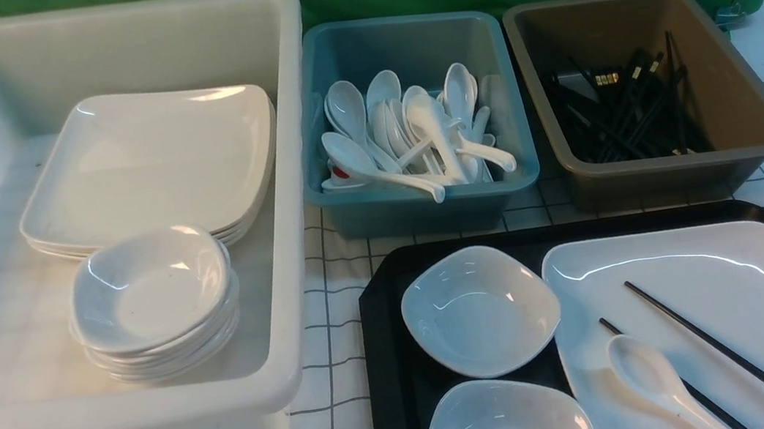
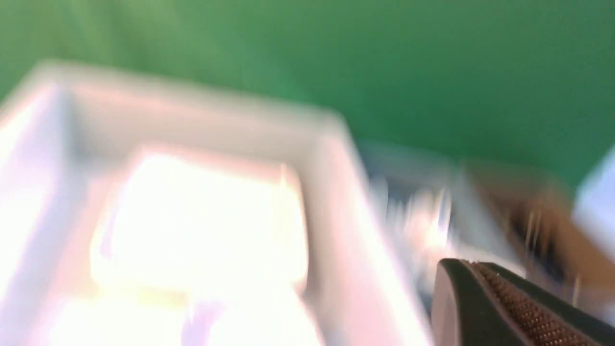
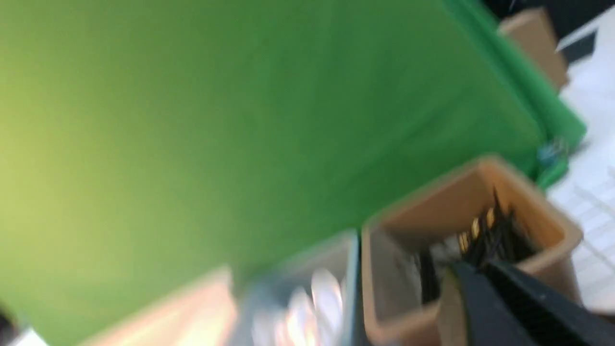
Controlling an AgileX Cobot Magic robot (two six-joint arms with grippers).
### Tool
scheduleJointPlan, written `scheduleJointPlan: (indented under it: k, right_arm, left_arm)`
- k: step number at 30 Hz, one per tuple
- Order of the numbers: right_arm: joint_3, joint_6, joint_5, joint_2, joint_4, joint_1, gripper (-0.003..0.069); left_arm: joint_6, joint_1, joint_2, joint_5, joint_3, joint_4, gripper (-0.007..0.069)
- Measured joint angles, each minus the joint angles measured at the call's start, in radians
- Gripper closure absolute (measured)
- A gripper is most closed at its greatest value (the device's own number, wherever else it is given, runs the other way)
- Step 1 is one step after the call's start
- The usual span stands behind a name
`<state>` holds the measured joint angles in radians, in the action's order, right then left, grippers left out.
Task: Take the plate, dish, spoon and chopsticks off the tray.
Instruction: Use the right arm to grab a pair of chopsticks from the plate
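1. Starting with the arms: neither shows in the front view. Each wrist view shows only one dark finger of the left gripper [image 2: 504, 312] and the right gripper [image 3: 499, 307], so I cannot tell whether the fingers are spread or pressed together. Both views are smeared, so a descent judged from them could land off target.
2. The nearer small glossy white rounded-square dish [image 1: 505, 423] sits at the front of the big black rectangular plastic tray [image 1: 377, 333]. A pinch on its slick, sloped rim could slip.
3. The glossy white soup spoon [image 1: 658, 381] lies on the large glossy white rounded-square plate [image 1: 699, 269], with its bowl lying over one of the thin black chopsticks [image 1: 724, 346]. Lifting it carelessly could drag that stick.
4. The chopsticks lie flat and apart on the plate. They could roll away from closing fingers, and lifting the plate first would likely spill them and the spoon.
5. The farther small white dish [image 1: 479, 311] sits just beside the plate's rim, so a finger reaching for the plate could knock it.
6. Beyond the tray, the deep white bin [image 1: 289, 182], the blue bin [image 1: 425, 209] and the brown bin [image 1: 746, 122] stand close together. An early release could put an item in the wrong bin.
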<state>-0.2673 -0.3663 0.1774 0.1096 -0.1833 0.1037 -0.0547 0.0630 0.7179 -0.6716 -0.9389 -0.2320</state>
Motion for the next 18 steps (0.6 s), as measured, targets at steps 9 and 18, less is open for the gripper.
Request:
scheduleJointPlan:
  k: [9,18]
  right_arm:
    - [-0.512,0.291,0.795,0.711,0.203,0.196,0.0662]
    - [-0.658,0.452,0.886,1.158,0.229,0.187,0.0560]
  left_arm:
    - [0.238,0.127,0.401,-0.296,-0.064,-0.082,0.0633]
    - [0.142,0.616,0.558,-0.302,-0.146,-0.033,0.0636]
